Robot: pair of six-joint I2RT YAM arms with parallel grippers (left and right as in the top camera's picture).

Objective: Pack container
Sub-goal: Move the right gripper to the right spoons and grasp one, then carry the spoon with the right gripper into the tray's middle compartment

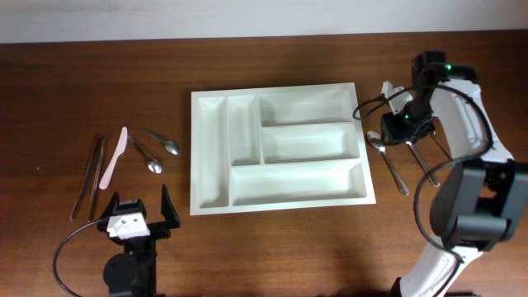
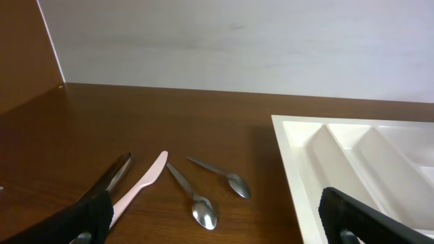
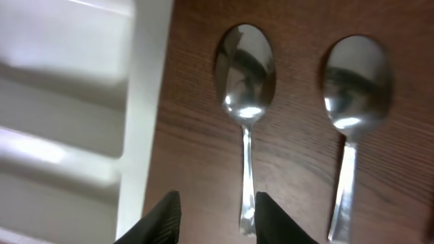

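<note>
White container [image 1: 297, 183] bare inside; left end effector [image 1: 140, 203] spread and right end effector [image 3: 217, 209] partly closed.

The right tool [image 3: 217, 218] hung with its fingertips on either side of the handle of the nearer spoon [image 3: 245, 74]. It was hemmed in by the container [image 3: 146, 102] close on one side and a second spoon [image 3: 354, 81] on the other. Open worktop [image 1: 272, 247] lay beside the left tool [image 1: 139, 205].
</note>
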